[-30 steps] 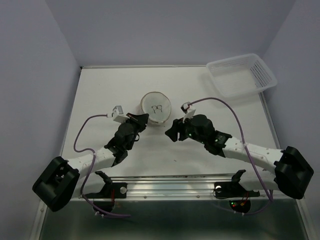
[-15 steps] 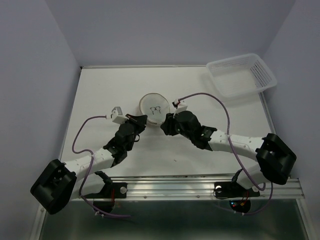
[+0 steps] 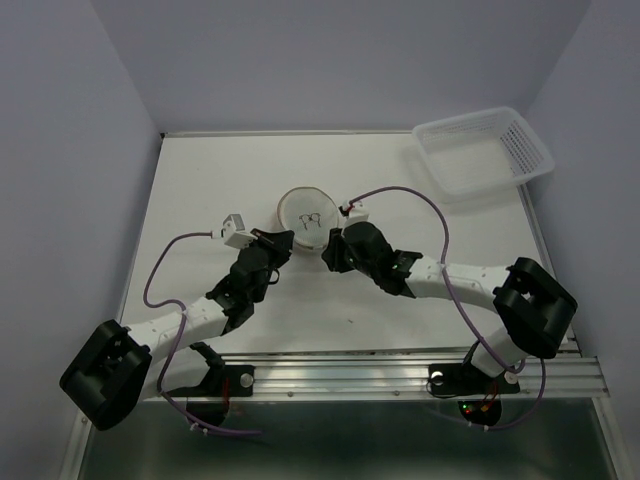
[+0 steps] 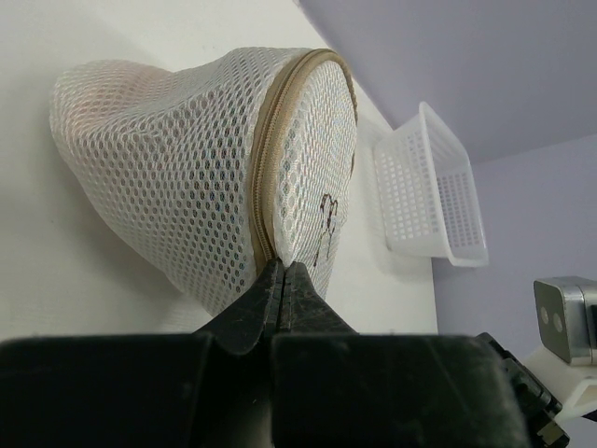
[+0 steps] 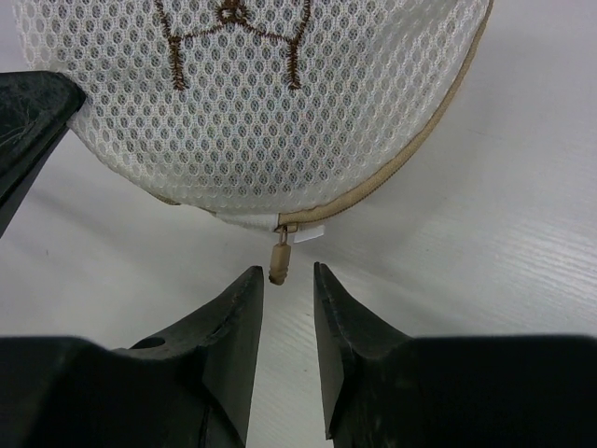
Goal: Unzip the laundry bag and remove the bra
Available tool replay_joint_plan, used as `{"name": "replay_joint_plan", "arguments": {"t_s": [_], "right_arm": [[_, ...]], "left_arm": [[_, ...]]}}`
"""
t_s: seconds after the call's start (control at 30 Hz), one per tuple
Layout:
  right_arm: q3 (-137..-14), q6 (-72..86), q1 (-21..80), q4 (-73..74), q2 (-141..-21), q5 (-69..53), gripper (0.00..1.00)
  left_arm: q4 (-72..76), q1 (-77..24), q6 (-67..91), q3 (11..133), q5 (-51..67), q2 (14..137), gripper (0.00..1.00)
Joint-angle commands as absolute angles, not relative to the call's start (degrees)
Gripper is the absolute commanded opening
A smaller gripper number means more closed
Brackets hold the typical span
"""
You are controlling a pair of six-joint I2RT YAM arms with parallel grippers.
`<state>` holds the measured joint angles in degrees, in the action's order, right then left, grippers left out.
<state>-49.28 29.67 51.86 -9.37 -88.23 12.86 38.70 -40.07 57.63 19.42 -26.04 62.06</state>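
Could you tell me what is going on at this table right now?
Two robot arms are working on a round mesh laundry bag in the middle of the table. The left claw is shut and appears to pinch the bag at its tan zipper seam, steadying it. The right claw is lined up on the zipper pull, which sits between its fingertips, with the jaws apart and not yet gripping. The bag is still zipped. A white basket sits in the far right corner.
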Motion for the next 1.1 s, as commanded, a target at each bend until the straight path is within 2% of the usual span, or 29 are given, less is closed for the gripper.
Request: {"name": "replay_joint_plan", "arguments": {"t_s": [0.0,0.13,0.23,0.27,0.37,0.7,1.07], "right_arm": [[-52.21,29.97,52.38,-10.55,-88.68,13.01,0.33],[-52.65,29.97,52.38,-10.55,-89.21,12.57,0.27],[-52.65,29.62,52.38,-10.63,-89.21,12.92,0.16],[-52.47,29.45,52.38,-10.46,-89.03,13.09,0.09],[-52.03,29.18,52.38,-9.85,-88.33,15.02,0.02],[-47.99,23.91,51.86,-5.8,-81.74,24.61,0.01],[-45.0,21.36,47.99,-3.34,-77.08,24.87,0.01]], "left_arm": [[39.81,-40.34,57.57,21.53,-28.21,61.08,0.0],[39.55,-40.43,57.57,21.53,-28.3,60.91,0.0],[39.38,-40.34,57.39,21.53,-28.39,60.73,0.0],[39.11,-40.34,57.39,21.53,-28.48,60.73,0.0],[38.41,-40.34,57.3,21.36,-28.65,60.12,0.0],[30.06,-39.55,53.79,20.83,-29.8,54.76,0.0],[26.11,-35.43,46.5,15.3,-20.49,50.1,0.0]]}}
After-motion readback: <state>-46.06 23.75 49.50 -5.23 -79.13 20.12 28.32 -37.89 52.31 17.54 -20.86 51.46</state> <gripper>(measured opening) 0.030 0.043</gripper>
